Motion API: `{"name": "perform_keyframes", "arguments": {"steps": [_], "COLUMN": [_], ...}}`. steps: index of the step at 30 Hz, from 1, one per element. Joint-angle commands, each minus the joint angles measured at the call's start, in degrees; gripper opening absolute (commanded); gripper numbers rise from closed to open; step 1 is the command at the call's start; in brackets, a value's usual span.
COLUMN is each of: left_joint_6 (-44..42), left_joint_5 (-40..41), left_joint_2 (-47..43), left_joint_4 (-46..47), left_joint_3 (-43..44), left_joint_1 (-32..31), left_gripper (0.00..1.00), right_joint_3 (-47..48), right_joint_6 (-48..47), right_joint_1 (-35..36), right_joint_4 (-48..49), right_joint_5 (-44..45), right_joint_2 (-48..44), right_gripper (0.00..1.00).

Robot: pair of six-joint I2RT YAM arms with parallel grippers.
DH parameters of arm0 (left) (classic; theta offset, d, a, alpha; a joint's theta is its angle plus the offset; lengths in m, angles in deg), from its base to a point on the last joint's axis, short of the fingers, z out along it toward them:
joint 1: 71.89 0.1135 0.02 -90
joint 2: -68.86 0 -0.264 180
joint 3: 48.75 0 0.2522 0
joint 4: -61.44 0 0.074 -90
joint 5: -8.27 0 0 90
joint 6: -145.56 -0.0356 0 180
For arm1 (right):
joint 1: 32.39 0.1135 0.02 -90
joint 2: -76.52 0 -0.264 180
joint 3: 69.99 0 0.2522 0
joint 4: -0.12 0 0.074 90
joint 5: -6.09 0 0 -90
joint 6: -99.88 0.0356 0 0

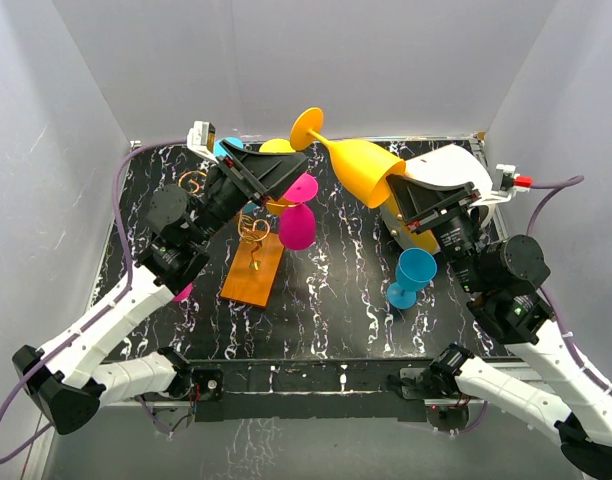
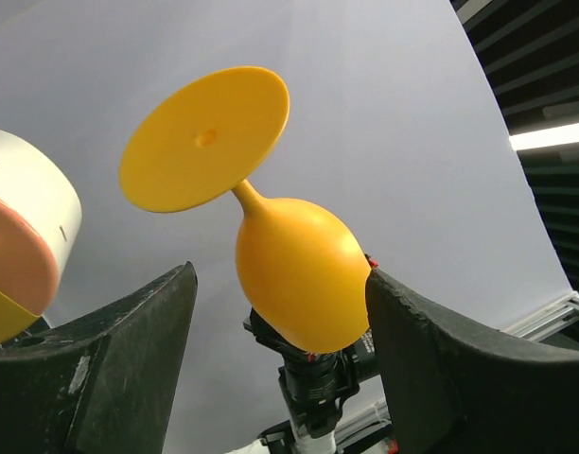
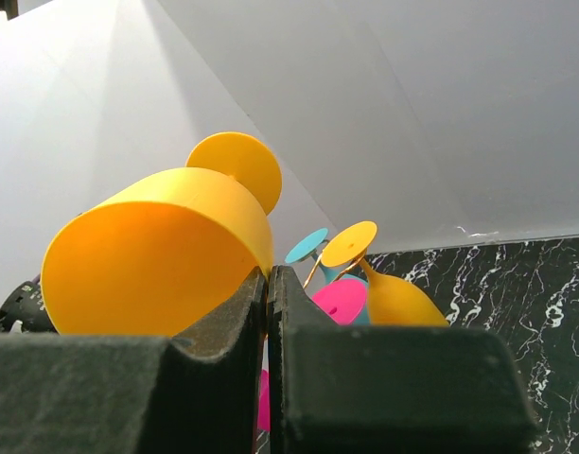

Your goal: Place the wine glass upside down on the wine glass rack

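From above you see the right gripper (image 1: 404,192) holding the yellow wine glass (image 1: 366,168) in the air. The glass is tilted with its foot toward the far left, and it is to the right of the wine glass rack (image 1: 252,275) without touching it.

How the grip is made you can see only in the right wrist view. There the two fingers (image 3: 223,322) are almost together, with the wall of the bowl at its rim pinched between them.

The left wrist view looks up at this glass between the fingers (image 2: 119,359) of the left gripper (image 1: 281,175), which stand wide apart and hold nothing.

In the top view the left gripper covers the far part of the rack. Pink glasses (image 1: 296,225) are at the rack's wire arms, and a second yellow glass (image 3: 394,298) shows clearly only from the right wrist. The white-and-orange drum (image 2: 25,227) is cut off at the left edge of the left wrist view.
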Motion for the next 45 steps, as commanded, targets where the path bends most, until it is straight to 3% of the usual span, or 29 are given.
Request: {"name": "perform_keyframes", "arguments": {"steps": [1,9,15,22,31,39,41,45], "left_joint_6": [0.71,0.19,-0.22,0.19,0.21,-0.36,-3.12,-9.49], "left_joint_5": [6.02,15.78,17.27,16.26,17.04,16.21,15.28,13.09], "left_joint_2": [0.92,3.05,4.73,6.96,7.72,8.03,8.2,8.53], "left_joint_4": [5.35,3.62,5.92,7.46,9.13,10.7,11.14,8.7], "left_joint_3": [1.41,4.21,6.24,8.25,9.31,9.65,10.38,14.4], "left_joint_1": [-3.55,-7.75,-8.91,-9.65,-9.77,-9.86,-9.9,-9.87], "left_gripper": [0.7,0.68,0.64,0.4,0.34,0.0,0.0,0.0], "right_joint_3": [-0.7,-2.17,-2.02,-2.6,-3.28,-2.81,-2.5,-2.68], "right_joint_6": [1.25,2.0,1.92,1.68,-0.1,-0.69,0.67,0.8], "right_joint_1": [0.21,0.21,0.19,0.2,0.21,0.25,0.2,0.21], "right_joint_4": [5.71,7.41,7.27,8.55,9.41,6.6,4.38,2.59], "right_joint_5": [-2.4,-6.04,-8.76,-12.77,-20.57,-19.39,-14.19,-8.04], "right_joint_2": [-1.36,-2.36,-2.14,-1.46,-0.46,-0.42,-1.58,-5.19], "right_gripper": [0.0,0.0,0.0,0.0,0.0,0.0,0.05,0.28]}}
